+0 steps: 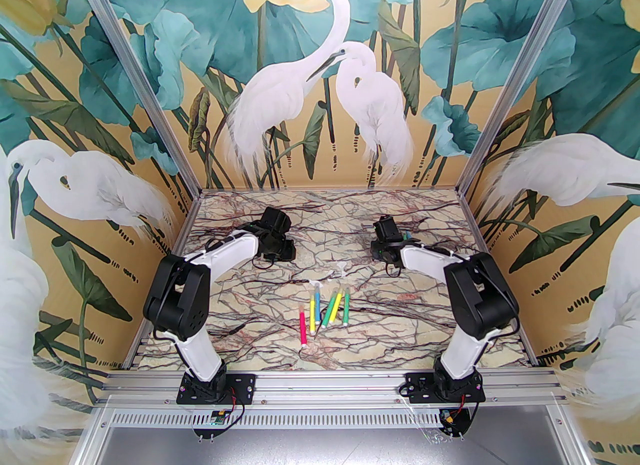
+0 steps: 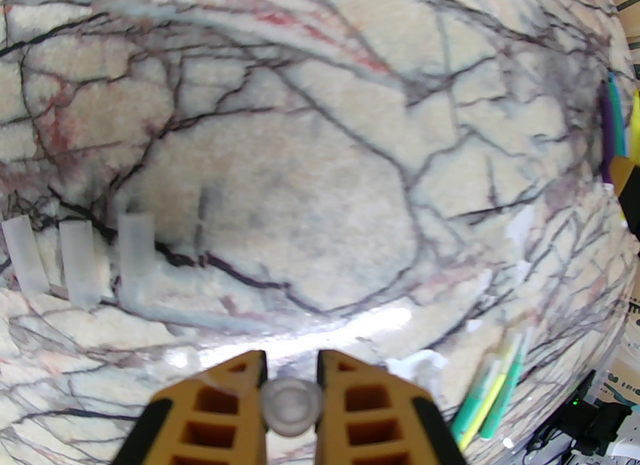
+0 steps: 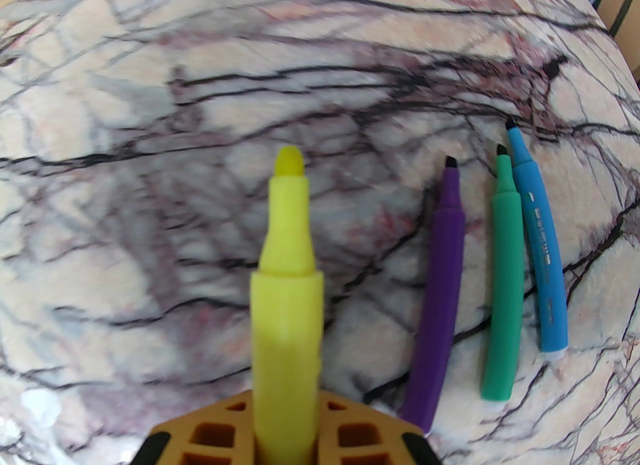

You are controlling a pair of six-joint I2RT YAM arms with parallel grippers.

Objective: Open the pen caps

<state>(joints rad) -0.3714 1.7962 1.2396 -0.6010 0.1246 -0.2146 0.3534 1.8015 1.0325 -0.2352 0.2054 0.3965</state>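
The left gripper [image 2: 291,375] was closed on a small clear whitish plastic cap [image 2: 291,407], seen end-on between its orange fingers [image 2: 220,403] and held above the marble-patterned table [image 2: 310,193]. Three more translucent caps [image 2: 80,264] lay side by side on the table towards that camera's left, apart from any pen. The right gripper [image 3: 286,405] was clamped round the barrel of a yellow plastic marker pen [image 3: 287,278], its bare tip pointing away. Beside it lay a purple marker [image 3: 440,293], a green marker [image 3: 502,293] and a blue marker [image 3: 542,263] — all three uncapped, tips exposed.

So four pens looked done, the fourth with cap and barrel not yet set down. What was left, by my reading, was the loose cluster of coloured pens [image 1: 325,308] mid-table, nearer the arm bases. Pale caps seemed to sit on their far ends, though the overhead view was too small to be sure of each. These pens lay close together, some touching or crossing — likely to crowd a clean pick of any single one
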